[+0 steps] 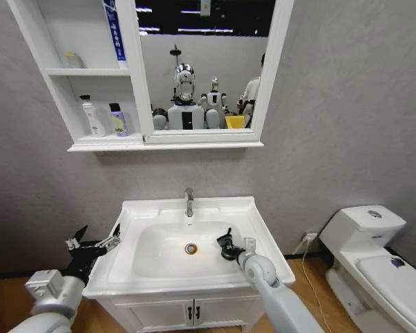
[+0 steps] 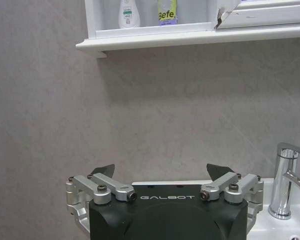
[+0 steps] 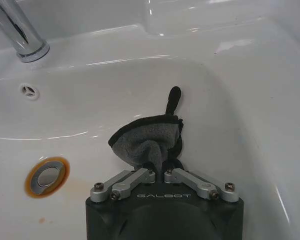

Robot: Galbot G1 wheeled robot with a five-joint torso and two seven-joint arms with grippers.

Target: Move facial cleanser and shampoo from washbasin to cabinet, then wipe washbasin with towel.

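right fingers (image 3: 160,172) pinched tight on the towel (image 3: 147,140), down inside the washbasin (image 1: 253,211) bowl by its right wall, between drain (image 3: 46,176) and right rim. left fingers (image 2: 101,170) spread wide, nothing between them, with the left gripper (image 1: 93,243) hovering just off the basin's left edge, facing the wall under the cabinet (image 1: 90,146). right gripper (image 1: 229,244) low in the bowl, cloth touching or nearly touching the ceramic; hard to tell which. both bottles upright on the cabinet's bottom shelf, white one (image 1: 91,116) to the left, purple one (image 1: 118,121) just beside it, so moving part looks finished and wiping step in hand. judging by the pose, next move calls for pressing the cloth flat to the bowl and sweeping across toward the drain and faucet (image 1: 188,202), keeping the pinch firm so the cloth does not slip out, and staying clear of the faucet base. towel: small, dark grey with black hem, bunched and crumpled at the pinch, one thin black loop sticking up free against the white wall. soft and floppy, likely to fold under itself instead of spreading. orange stain ringing the drain, probably worth a pass.
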